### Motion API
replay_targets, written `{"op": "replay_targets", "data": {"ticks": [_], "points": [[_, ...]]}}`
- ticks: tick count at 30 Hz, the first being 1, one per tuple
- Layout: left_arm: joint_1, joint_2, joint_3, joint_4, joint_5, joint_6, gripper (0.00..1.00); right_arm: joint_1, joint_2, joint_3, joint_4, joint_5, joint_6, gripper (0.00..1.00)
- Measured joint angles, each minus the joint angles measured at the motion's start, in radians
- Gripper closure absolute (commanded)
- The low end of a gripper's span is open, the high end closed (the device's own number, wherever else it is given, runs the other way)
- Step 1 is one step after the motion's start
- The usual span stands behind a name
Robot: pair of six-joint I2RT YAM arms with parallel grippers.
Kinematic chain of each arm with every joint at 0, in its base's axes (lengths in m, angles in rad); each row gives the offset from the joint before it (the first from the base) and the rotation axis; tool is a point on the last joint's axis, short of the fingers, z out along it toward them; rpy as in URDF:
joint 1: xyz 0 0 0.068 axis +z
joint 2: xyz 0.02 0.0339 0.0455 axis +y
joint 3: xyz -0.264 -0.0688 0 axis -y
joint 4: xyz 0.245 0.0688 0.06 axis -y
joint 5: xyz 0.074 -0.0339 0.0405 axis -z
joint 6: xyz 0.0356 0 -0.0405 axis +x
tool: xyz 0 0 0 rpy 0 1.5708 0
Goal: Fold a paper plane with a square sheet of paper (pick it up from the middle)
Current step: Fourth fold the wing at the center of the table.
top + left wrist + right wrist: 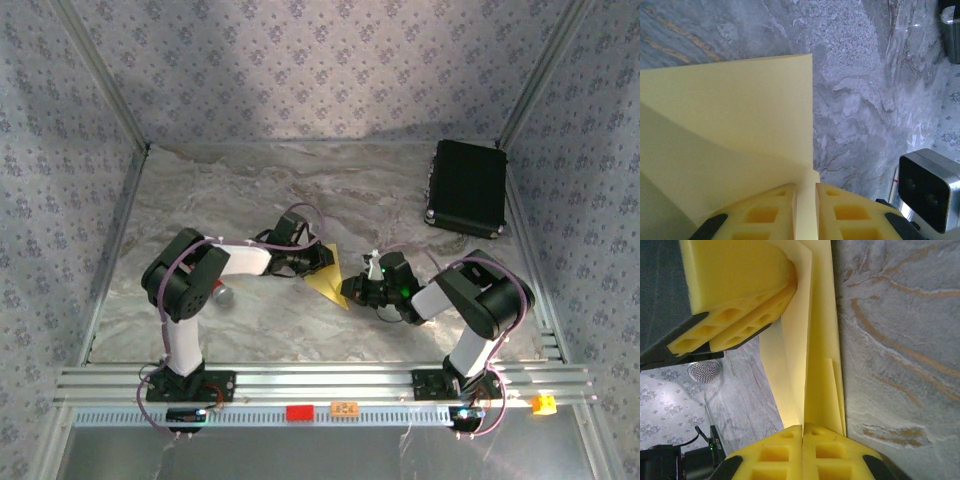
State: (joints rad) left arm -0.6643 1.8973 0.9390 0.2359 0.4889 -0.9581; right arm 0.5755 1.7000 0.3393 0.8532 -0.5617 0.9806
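Right gripper [802, 429]: fingers pressed flat together on one end of the paper [815, 340], pinning its stacked layers so they cannot spring open.
Left gripper [805, 189]: part open, with its fingertips against the paper, not clamped on it. The other arm probably serves as the anchor it works against.
Paper position: mid-bench between the two grippers and low over the marbled top. I cannot tell whether it touches.
Paper shape: creased into overlapping flaps, one point aimed toward the near edge.
One-ended hold: thin paper sags, so a grip at each end would likely keep the crease line straight.
Progress: judged mid-fold, no dart yet.
Bench [230, 190]: bare around the work.
Case [467, 187]: far right corner, well apart.
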Motion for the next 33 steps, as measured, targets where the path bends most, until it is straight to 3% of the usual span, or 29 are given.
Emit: {"op": "replay_targets", "data": {"ticks": [10, 21, 27, 33], "points": [[0.000, 0.026, 0.013, -0.005, 0.017, 0.019, 0.84, 0.000, -0.001, 0.000, -0.002, 0.000, 0.000, 0.93], [0.000, 0.029, 0.016, -0.008, 0.024, 0.027, 0.84, 0.005, -0.100, 0.003, -0.148, 0.023, -0.019, 0.78], [0.000, 0.029, 0.016, -0.008, 0.024, 0.027, 0.85, 0.016, -0.157, 0.006, -0.258, 0.039, -0.051, 0.79], [0.000, 0.029, 0.016, -0.008, 0.024, 0.026, 0.85, 0.026, -0.172, 0.014, -0.330, 0.045, -0.089, 0.88]]}}
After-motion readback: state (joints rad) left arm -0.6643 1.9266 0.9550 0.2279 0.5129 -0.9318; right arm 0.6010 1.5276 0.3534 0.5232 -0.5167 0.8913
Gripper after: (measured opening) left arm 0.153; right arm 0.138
